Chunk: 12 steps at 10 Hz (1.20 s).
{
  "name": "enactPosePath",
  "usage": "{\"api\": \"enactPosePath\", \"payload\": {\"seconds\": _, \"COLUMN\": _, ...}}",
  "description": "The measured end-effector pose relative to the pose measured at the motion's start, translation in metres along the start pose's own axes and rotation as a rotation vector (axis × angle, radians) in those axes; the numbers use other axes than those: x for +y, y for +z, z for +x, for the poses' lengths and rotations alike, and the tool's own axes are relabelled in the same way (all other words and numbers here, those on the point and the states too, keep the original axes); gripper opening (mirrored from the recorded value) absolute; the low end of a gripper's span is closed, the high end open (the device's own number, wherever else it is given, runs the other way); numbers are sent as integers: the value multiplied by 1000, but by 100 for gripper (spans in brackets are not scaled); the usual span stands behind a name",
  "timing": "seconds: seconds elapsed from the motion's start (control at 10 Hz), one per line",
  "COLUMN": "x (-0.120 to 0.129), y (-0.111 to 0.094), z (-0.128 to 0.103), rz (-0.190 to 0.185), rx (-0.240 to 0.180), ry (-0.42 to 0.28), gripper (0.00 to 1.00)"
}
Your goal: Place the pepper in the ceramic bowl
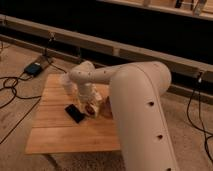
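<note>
**Speaker 1:** Jaws are part open around the pepper (89, 107), a small dark-red lump between the fingers of the gripper (91, 108), which hangs low over the middle of the wooden desk (55, 135).

**Speaker 2:** How will it handle?

**Speaker 1:** Probably light, smooth-skinned and slightly soft. A gentle hold across its widest part should suit it, because hard squeezing could bruise it or squirt it free.

**Speaker 2:** Where is the ceramic bowl (105, 111)?

**Speaker 1:** Mostly hidden behind the white arm (135, 100). Only a dark sliver shows, just beside the gripper, toward the desk edge the arm covers. A flat black rectangle (75, 113) lies near the gripper, toward the near edge.
</note>
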<state>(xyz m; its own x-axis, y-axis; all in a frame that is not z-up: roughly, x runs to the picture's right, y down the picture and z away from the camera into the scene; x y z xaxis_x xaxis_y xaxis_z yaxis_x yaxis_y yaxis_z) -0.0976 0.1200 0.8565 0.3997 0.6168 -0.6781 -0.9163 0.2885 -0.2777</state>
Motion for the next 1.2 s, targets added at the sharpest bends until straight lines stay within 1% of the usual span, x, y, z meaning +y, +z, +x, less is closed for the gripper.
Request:
{"api": "enactPosePath", "payload": {"seconds": 0.4, "x": 1, "y": 11, "z": -9, "rz": -4, "rx": 16, "ry": -10, "gripper": 65}}
{"api": "enactPosePath", "payload": {"seconds": 0.5, "x": 2, "y": 12, "z": -10, "rz": -7, "rx": 20, "ry": -13, "gripper": 62}}
{"api": "enactPosePath", "payload": {"seconds": 0.6, "x": 2, "y": 14, "z": -11, "rz": -9, "rx": 24, "ry": -17, "gripper": 55}}
{"api": "enactPosePath", "payload": {"seconds": 0.7, "x": 3, "y": 15, "z": -12, "rz": -13, "rx": 30, "ry": -23, "gripper": 42}}
{"api": "enactPosePath", "payload": {"seconds": 0.8, "x": 4, "y": 17, "z": -13, "rz": -16, "rx": 35, "ry": -28, "gripper": 31}}
{"api": "enactPosePath", "payload": {"seconds": 0.9, "x": 4, "y": 17, "z": -14, "rz": -18, "rx": 37, "ry": -30, "gripper": 24}}
{"api": "enactPosePath", "payload": {"seconds": 1.0, "x": 4, "y": 16, "z": -15, "rz": -20, "rx": 37, "ry": -32, "gripper": 13}}
{"api": "enactPosePath", "payload": {"seconds": 1.1, "x": 5, "y": 14, "z": -16, "rz": -22, "rx": 35, "ry": -33, "gripper": 5}}
{"api": "enactPosePath", "payload": {"seconds": 1.2, "x": 5, "y": 8, "z": -18, "rz": -25, "rx": 26, "ry": -32, "gripper": 0}}
